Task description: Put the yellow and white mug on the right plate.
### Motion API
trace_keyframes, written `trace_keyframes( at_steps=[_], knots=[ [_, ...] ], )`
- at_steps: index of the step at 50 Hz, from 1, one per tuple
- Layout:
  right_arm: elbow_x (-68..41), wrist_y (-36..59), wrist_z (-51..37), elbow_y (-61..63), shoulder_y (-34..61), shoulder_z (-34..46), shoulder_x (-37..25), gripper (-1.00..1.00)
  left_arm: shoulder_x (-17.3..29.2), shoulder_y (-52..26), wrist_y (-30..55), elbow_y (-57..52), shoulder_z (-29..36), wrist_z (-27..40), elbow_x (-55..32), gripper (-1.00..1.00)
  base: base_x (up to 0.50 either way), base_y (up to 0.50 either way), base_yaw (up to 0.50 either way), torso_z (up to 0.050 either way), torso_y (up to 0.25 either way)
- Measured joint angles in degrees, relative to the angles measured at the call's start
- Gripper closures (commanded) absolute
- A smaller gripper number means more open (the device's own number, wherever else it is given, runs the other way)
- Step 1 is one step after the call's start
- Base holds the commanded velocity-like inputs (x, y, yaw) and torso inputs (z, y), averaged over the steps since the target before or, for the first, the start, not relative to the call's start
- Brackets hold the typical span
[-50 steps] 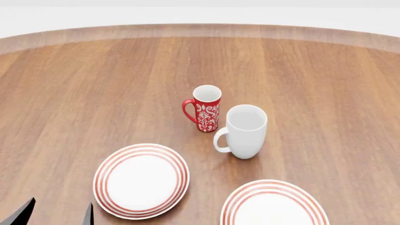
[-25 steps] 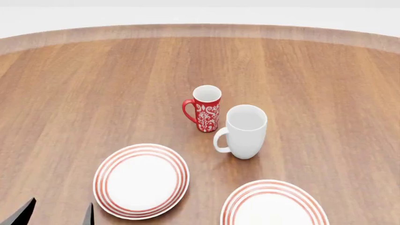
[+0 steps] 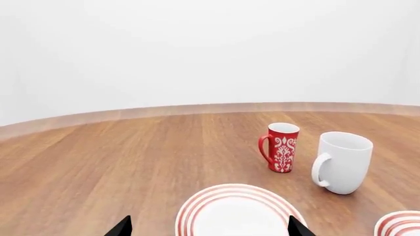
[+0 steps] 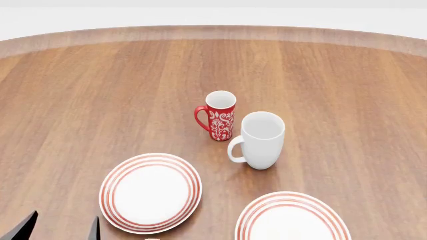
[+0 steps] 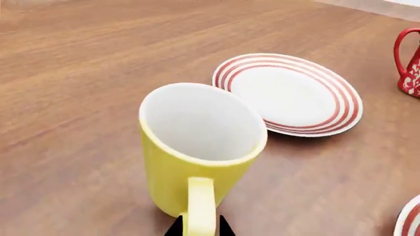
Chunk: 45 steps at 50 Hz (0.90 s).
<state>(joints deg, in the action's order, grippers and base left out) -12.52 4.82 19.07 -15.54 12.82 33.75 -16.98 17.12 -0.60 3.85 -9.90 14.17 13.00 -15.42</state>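
The yellow mug has moved; yellow and white mug (image 5: 196, 157) touches right claw (image 5: 198, 229).

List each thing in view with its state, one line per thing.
Yellow mug: upright, empty, off both plates; right tool's tips at its handle, grip unclear.
Red mug: upright on the table.
White mug: upright, empty, on the table.
Left plate: flat, bare.
Right plate: flat, bare where visible.
Left tool: open, holding nothing.
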Motion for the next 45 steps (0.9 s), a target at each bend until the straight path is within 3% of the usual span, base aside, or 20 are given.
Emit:
trace_keyframes(
  at_steps=[45],
  knots=[
    [-7.5,3.3,-8.2,14.3,-3.2,-12.9,-8.9,1.00,0.7,-0.1,-0.2,-0.1,0.8,0.7,-0.4,-1.00,0.00,0.00,0.00,0.000,0.000]
  ],
)
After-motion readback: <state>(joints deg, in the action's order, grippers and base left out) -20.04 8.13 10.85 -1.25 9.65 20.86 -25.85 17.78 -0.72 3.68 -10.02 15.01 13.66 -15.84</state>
